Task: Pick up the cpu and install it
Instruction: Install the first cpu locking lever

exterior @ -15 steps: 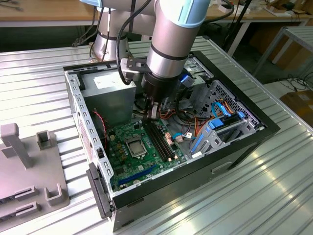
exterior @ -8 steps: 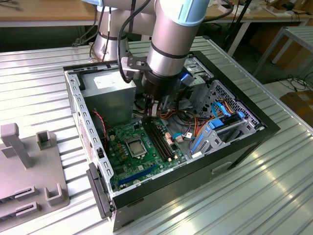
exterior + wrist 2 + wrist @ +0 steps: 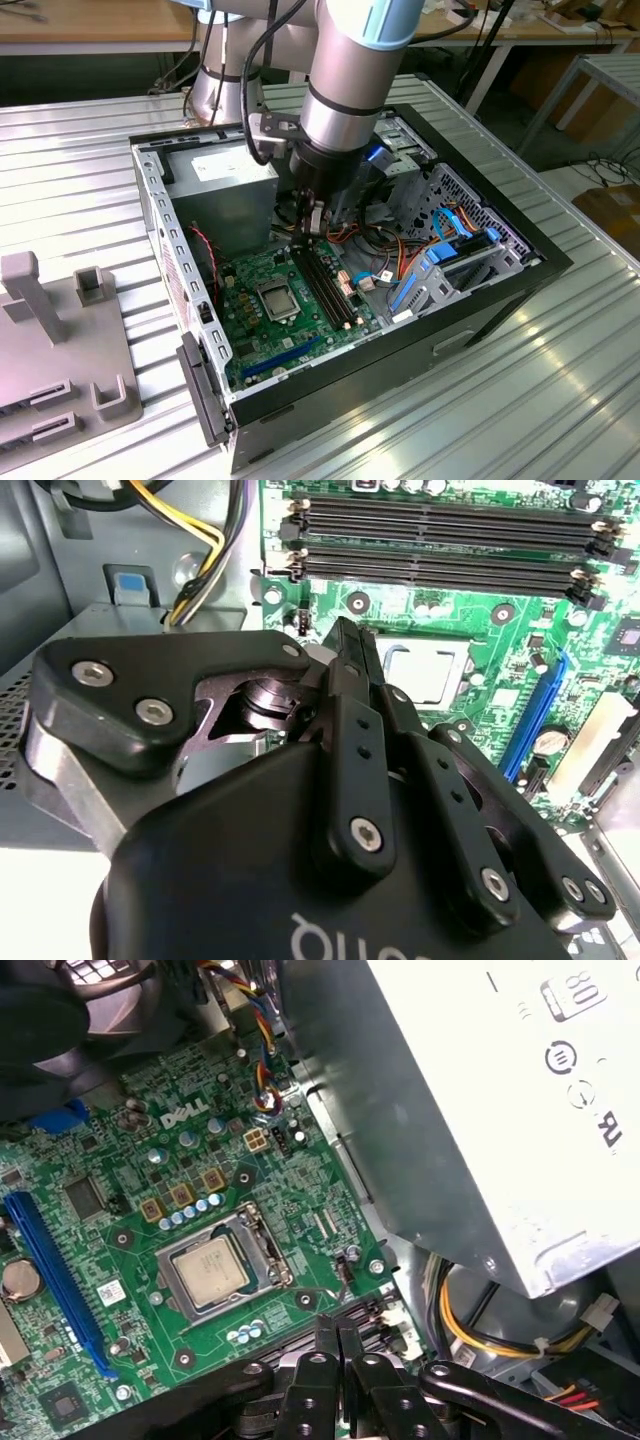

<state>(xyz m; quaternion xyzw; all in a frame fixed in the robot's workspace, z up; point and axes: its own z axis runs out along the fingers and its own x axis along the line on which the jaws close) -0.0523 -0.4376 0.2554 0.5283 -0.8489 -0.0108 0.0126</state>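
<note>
gripper (image 3: 336,1332), fingers closed and empty, hangs over the memory slots (image 3: 325,283); the cpu (image 3: 210,1270) sits in its socket mid-motherboard (image 3: 120,1190).

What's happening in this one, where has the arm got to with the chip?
The arm's gripper hangs inside the open computer case, over the memory slots, with its fingers pressed together and empty. The cpu already lies in its socket on the green motherboard, beside the grey power-supply box.
</note>
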